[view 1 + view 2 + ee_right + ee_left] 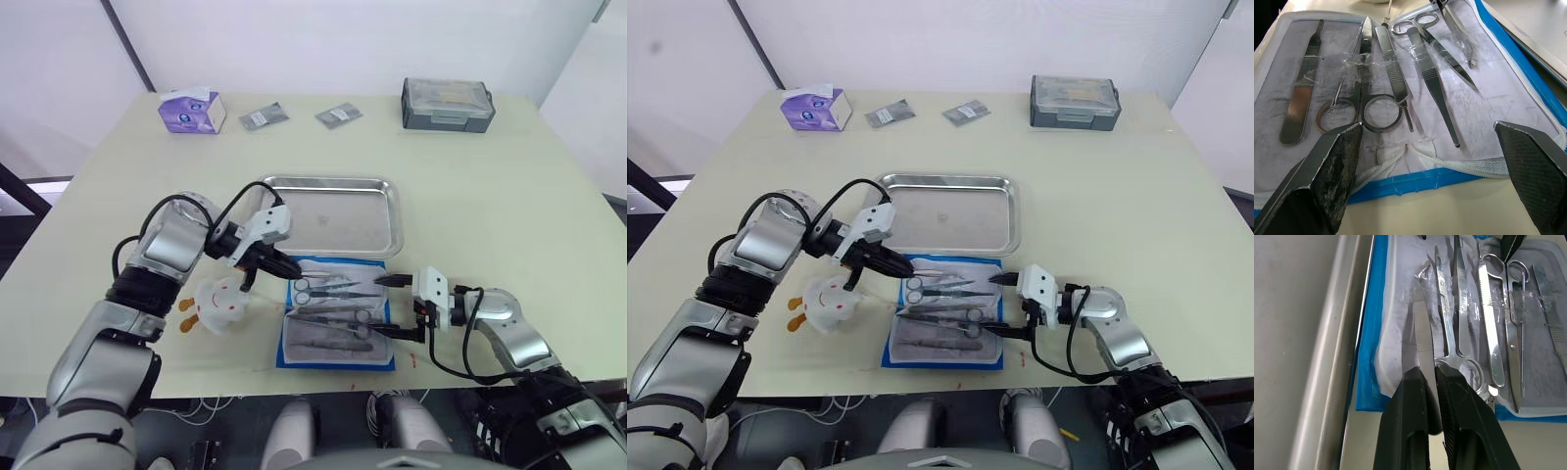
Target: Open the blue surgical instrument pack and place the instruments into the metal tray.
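Left wrist: ridged steel tweezers

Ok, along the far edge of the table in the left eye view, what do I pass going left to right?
Purple tissue box → first grey foil packet → second grey foil packet → grey lidded box.

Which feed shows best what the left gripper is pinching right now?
The left wrist view: the left gripper is shut on a flat silver instrument over the open blue pack. Head views show only its fingers at the pack's edge; the right wrist view shows the right gripper's own fingers.
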